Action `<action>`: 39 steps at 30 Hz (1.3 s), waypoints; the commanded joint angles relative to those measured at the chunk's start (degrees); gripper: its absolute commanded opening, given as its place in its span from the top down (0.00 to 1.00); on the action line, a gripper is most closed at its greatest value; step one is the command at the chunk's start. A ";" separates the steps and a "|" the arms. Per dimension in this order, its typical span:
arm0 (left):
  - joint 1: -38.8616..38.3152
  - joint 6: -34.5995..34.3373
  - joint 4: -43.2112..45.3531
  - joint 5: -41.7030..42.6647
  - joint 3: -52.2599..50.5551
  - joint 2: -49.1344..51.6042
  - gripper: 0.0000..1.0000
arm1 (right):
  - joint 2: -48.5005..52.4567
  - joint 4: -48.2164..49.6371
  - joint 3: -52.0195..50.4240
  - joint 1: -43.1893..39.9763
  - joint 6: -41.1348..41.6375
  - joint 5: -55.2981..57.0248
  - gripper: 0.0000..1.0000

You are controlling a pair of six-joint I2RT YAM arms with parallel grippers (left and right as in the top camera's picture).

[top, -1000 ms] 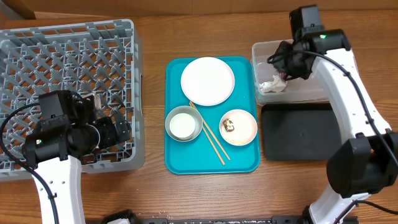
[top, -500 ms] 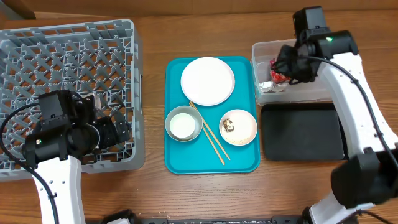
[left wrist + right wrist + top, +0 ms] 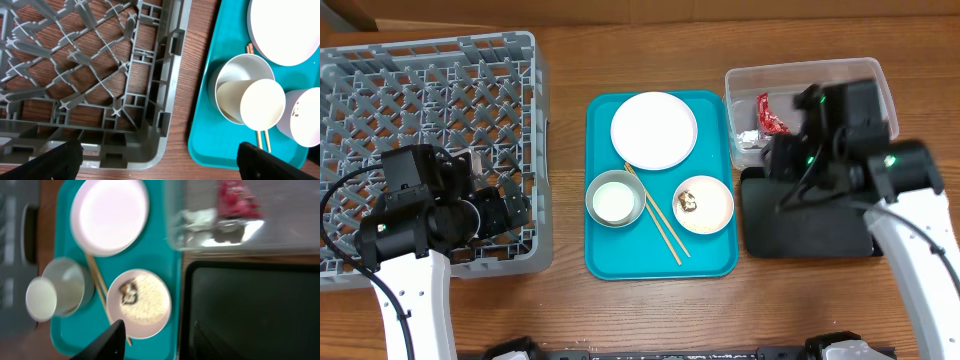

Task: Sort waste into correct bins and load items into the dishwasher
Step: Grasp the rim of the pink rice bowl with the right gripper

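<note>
The red-and-silver wrapper [image 3: 772, 113] lies loose in the clear tub [image 3: 840, 80], next to a white scrap. My right gripper [image 3: 156, 335] hangs open and empty above the seam between the teal tray and the black tray [image 3: 810, 225]. Rice grains and a brown lump sit on the small plate [image 3: 139, 303]. On the teal tray are also the large plate [image 3: 654, 130], the chopsticks [image 3: 658, 220] and the bowl [image 3: 615, 197] with the cup [image 3: 262, 102] standing in it. My left gripper [image 3: 160, 165] is open over the near right corner of the grey dish rack [image 3: 430, 110].
The teal tray [image 3: 715, 262] sits between the rack and the two bins. The black tray holds nothing. Bare wooden table [image 3: 620, 320] runs along the front edge. The rack's pegs hold nothing that I can see.
The right gripper opened over the clear tub and left the wrapper there. It then drew back toward the front, over the black tray's left edge. The left arm has not moved.
</note>
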 commanded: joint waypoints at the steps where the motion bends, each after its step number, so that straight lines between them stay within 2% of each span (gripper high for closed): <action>1: 0.22 1.05 0.22 0.31 1.03 0.07 0.00 | 0.31 2.67 -5.68 5.22 -8.24 -7.21 0.54; 12: 0.22 1.05 -0.02 0.31 1.03 0.07 0.00 | 14.01 11.37 -8.00 22.75 -7.34 -5.68 0.47; 19: 0.22 1.07 -0.02 0.28 1.03 0.07 0.00 | 23.08 14.29 -8.00 25.99 -0.87 0.13 0.47; 23: 0.22 1.07 -0.02 0.28 1.03 0.07 0.00 | 25.79 16.26 -8.00 25.99 -0.68 0.17 0.48; 27: 0.22 1.07 -0.04 0.28 1.03 0.07 0.00 | 27.08 16.63 -8.04 25.99 -0.68 0.13 0.63; 35: 0.22 1.07 -0.07 0.28 1.03 0.07 0.00 | 27.08 15.67 -9.31 25.99 3.15 3.04 0.69; 39: 0.22 1.07 -0.04 0.28 1.03 0.07 0.00 | 27.08 16.06 -10.29 25.99 3.52 4.02 0.83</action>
